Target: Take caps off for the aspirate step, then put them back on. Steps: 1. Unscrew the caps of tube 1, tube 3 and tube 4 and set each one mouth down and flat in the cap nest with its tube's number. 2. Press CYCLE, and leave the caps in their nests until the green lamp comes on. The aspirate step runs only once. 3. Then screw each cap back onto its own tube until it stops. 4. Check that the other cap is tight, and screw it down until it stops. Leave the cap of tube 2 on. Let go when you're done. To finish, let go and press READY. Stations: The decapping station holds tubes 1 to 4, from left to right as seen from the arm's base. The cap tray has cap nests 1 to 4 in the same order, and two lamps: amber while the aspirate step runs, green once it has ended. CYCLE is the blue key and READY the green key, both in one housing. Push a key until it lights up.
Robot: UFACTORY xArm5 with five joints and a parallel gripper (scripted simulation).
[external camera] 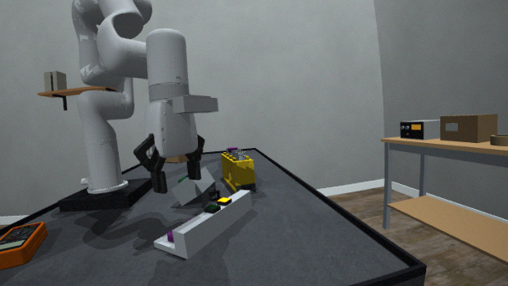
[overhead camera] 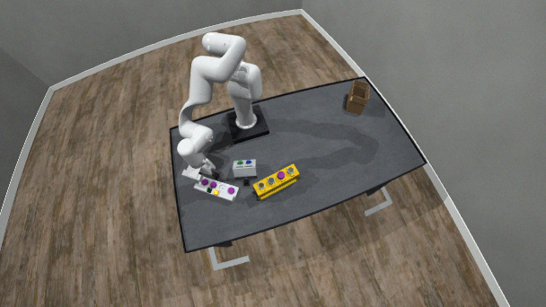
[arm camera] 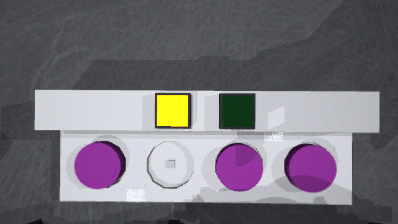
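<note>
My gripper [external camera: 173, 176] is open and empty. It hangs above the white cap tray [arm camera: 205, 145], which also shows in the top view [overhead camera: 216, 186]. Three purple caps lie in nests in the wrist view: the left one [arm camera: 99, 164], the third [arm camera: 239, 167] and the right one [arm camera: 311, 167]. The second nest [arm camera: 170, 164] is empty. The amber lamp [arm camera: 172, 110] is lit and the green lamp [arm camera: 237, 111] is dark. The yellow decapping station [overhead camera: 276, 180] holds three open tubes and one tube with a purple cap [overhead camera: 281, 175]. The key housing [overhead camera: 244, 168] carries a green key [overhead camera: 240, 162] and a blue key [overhead camera: 248, 161].
A small black object [overhead camera: 246, 181] lies between the key housing and the station. A cardboard box [overhead camera: 357, 97] stands at the table's far corner. An orange multimeter [external camera: 18, 242] lies at the near left edge. A side table [external camera: 447, 146] stands off to the right.
</note>
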